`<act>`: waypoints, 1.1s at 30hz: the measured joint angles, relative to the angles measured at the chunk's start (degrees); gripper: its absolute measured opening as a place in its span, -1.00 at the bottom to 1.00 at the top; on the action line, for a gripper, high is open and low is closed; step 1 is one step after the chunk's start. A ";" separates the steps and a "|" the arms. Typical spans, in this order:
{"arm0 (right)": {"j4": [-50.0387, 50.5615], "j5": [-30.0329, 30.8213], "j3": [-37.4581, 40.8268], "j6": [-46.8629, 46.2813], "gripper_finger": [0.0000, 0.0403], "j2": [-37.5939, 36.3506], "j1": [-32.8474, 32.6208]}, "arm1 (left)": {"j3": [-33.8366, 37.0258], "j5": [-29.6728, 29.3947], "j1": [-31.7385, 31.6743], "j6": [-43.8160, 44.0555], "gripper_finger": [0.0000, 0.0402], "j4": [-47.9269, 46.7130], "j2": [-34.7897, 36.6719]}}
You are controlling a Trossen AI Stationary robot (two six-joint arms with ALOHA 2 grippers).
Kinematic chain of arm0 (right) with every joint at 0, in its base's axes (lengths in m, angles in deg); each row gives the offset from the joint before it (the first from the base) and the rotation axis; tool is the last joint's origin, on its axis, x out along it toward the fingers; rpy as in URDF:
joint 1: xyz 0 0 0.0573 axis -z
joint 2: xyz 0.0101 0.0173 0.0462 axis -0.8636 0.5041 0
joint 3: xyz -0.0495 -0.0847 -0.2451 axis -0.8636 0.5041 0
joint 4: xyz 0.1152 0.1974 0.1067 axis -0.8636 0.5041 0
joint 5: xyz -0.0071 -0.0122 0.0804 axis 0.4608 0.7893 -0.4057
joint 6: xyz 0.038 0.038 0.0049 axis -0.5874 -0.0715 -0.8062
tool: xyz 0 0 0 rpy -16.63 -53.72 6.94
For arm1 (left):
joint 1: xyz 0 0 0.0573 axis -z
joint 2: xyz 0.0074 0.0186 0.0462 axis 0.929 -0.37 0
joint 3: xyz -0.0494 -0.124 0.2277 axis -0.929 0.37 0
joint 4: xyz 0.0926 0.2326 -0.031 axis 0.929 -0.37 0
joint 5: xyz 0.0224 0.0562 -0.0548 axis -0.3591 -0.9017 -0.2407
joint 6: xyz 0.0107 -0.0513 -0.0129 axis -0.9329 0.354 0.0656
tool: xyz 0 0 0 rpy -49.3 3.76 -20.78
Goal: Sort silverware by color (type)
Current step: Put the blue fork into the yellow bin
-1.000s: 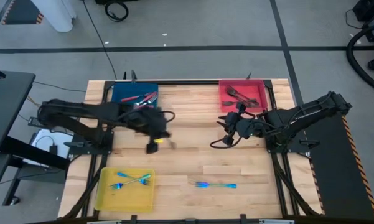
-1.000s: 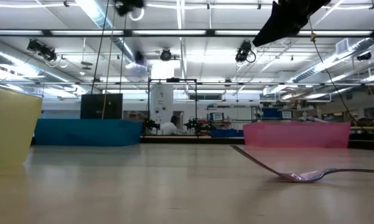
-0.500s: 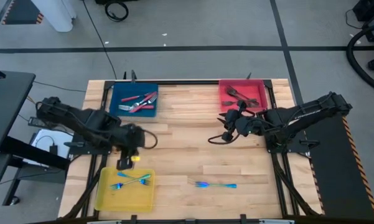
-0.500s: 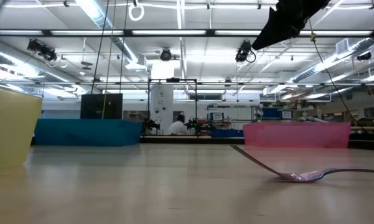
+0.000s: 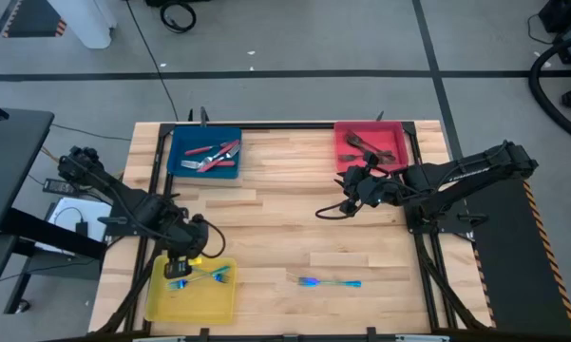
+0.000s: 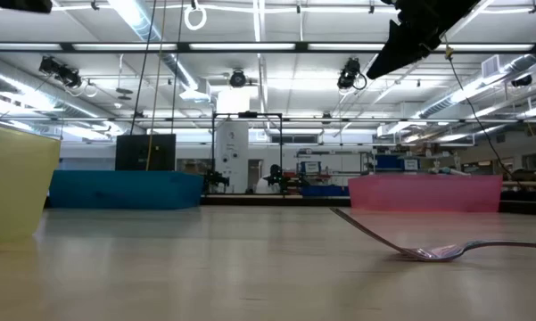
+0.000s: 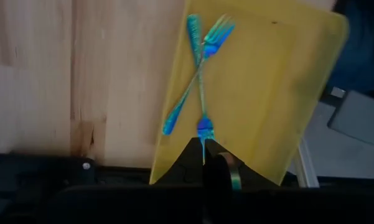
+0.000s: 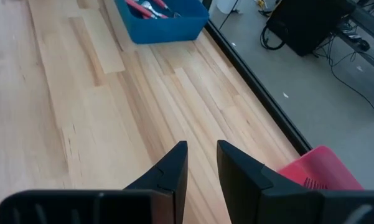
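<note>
A blue-cyan utensil is pinched in the clenched left gripper, which is held over the yellow tray so the piece can be laid with the two crossed blue-cyan forks just ahead of its fingertips. The right gripper is kept parted and empty above bare table beside the red tray, apparently waiting. One more blue-cyan fork is left on the table, well apart from both grippers.
</note>
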 joint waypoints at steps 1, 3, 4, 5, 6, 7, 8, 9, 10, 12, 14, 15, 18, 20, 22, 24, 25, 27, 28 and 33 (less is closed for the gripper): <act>0.24 0.00 0.00 0.00 -0.54 0.00 0.00 | 0.83 0.32 -0.52 0.02 -0.98 0.11 0.00; 0.77 0.00 0.00 -0.30 -0.54 0.00 0.00 | 2.33 0.39 -1.53 0.10 -0.98 0.83 0.00; 1.03 0.00 0.00 -0.82 -0.53 0.00 0.00 | 3.07 0.46 -1.96 0.61 -0.98 2.10 0.00; 1.24 0.00 0.00 -1.36 -0.53 0.00 0.00 | 3.91 0.57 -2.21 1.49 -0.98 3.81 0.00; 1.35 0.00 0.00 -1.77 -0.53 0.00 0.00 | 4.76 0.82 -2.24 2.57 -0.98 5.79 0.00; 1.41 0.00 0.00 -2.12 -0.53 0.00 -0.01 | 5.66 1.46 -2.14 3.27 -0.98 8.05 0.00; 1.40 0.00 0.00 -2.37 -0.53 0.00 -0.01 | 6.73 2.40 -1.86 4.02 -0.98 10.70 0.00; 1.36 -0.01 0.00 -2.40 -0.53 0.00 0.00 | 7.87 3.43 -1.56 4.15 -0.98 13.29 0.00; 1.26 0.00 0.00 -2.39 -0.53 0.00 0.00 | 9.05 4.13 -1.20 4.14 -0.98 15.35 0.00; 0.99 -0.01 0.00 -2.77 -0.53 0.00 0.00 | 11.54 4.29 -0.20 5.00 -0.98 17.19 0.00; 0.99 -0.02 0.00 -3.76 -0.53 0.00 0.00 | 13.88 4.45 0.45 7.18 -0.98 16.97 0.00; 0.99 -0.02 0.00 -4.17 -0.53 0.00 0.00 | 15.01 4.83 0.65 8.09 -0.98 16.78 0.00; 0.84 -0.02 0.00 -4.52 -0.53 0.00 0.00 | 17.60 6.43 0.68 9.54 -0.98 16.70 0.00; 0.77 -0.04 0.00 -4.61 -0.53 0.00 0.00 | 18.70 6.86 0.68 9.95 -0.98 16.75 0.00; 0.77 -0.04 0.00 -5.76 -0.53 0.00 0.00 | 19.48 6.91 0.66 10.36 -0.96 16.85 0.00; 0.77 -0.07 0.00 -6.71 -0.53 0.00 0.00 | 19.89 7.16 0.66 10.22 -0.93 16.81 0.00; 0.77 -0.13 0.00 -7.21 -0.53 0.00 0.00 | 19.90 7.30 0.66 9.94 -0.90 16.70 0.00; 0.77 -1.07 0.00 -8.17 -0.53 0.00 0.00 | 19.85 7.35 0.66 9.68 -0.85 17.08 0.00; 0.77 -1.54 0.00 -8.55 -0.53 0.00 -0.01 | 19.85 7.35 0.66 9.66 -0.82 17.37 0.00; 0.77 -2.59 0.00 -10.53 -0.52 0.00 0.00 | 19.85 7.52 0.66 9.60 -0.66 21.32 0.00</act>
